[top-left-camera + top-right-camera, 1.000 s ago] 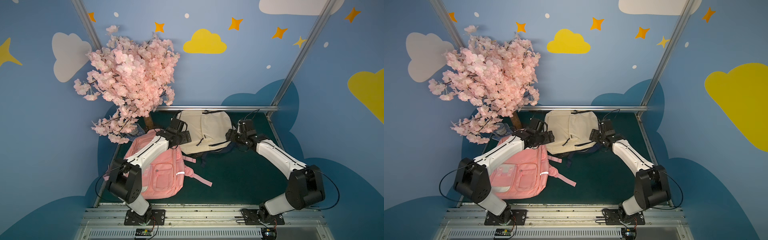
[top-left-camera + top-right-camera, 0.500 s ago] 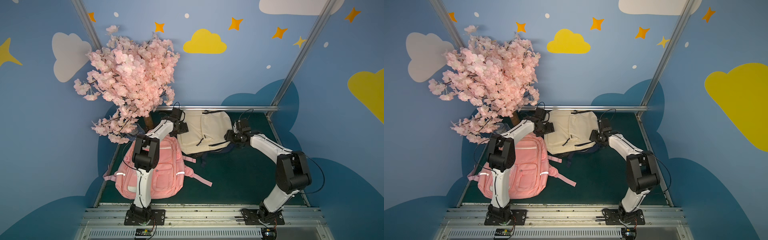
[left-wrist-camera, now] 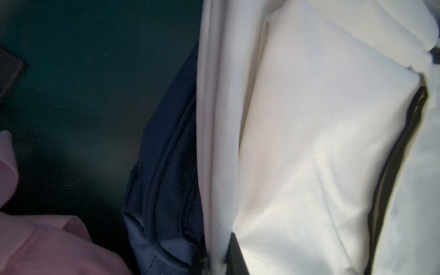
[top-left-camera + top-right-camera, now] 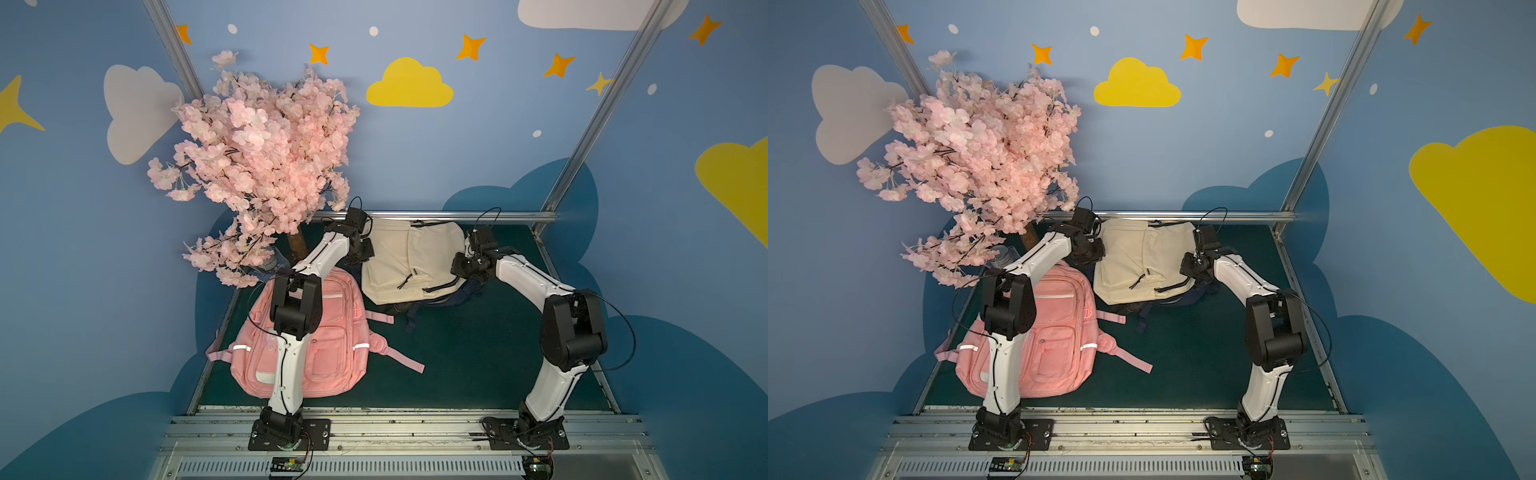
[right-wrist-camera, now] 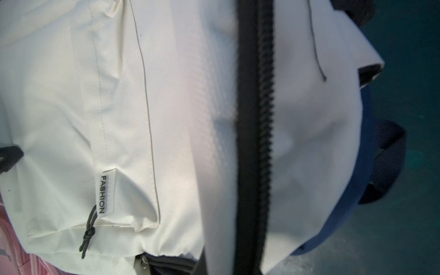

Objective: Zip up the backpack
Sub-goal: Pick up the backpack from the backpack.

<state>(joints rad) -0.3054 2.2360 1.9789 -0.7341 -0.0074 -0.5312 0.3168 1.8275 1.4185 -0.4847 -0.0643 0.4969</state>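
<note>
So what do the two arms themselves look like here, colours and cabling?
Both match: the left arm and right arm have white link shells with bulky black joint housings. The left gripper and right gripper are black. Thin black cables loop loosely off elbows and wrists. Each stands on a black base plate on a silver rail.

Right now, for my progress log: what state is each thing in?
cream backpack: lying flat, main zipper looks unzipped.
pink backpack: lying flat, front up.
left gripper: shut on the cream backpack's edge.
right gripper: shut beside the main zipper; hold unclear.
</note>
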